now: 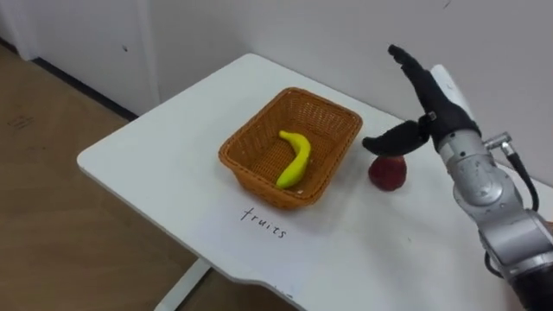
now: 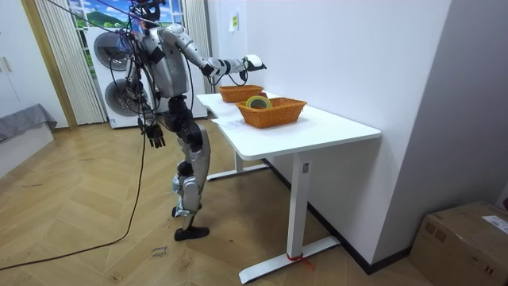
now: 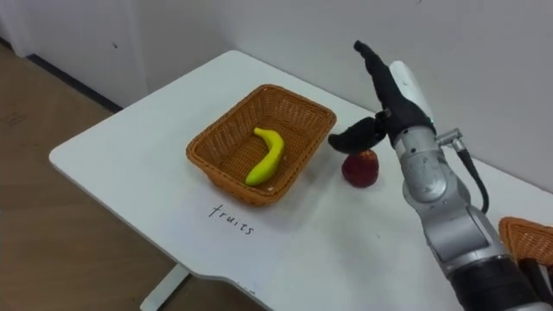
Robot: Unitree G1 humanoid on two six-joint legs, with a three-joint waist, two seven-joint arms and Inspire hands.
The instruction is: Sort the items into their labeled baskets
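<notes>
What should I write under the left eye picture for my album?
The robot's open right hand hovers above a red apple beside the basket holding a banana.

The right arm is stretched forward over the counter, and its silver forearm is seen rising from the counter's near right side. The right hand is held above the counter, with the fingers straight and pointed up and away, and the thumb spread sideways to the left. Nothing is gripped. The left arm is hung at the body's side, clear of the counter, with the left hand at thigh height.
</notes>
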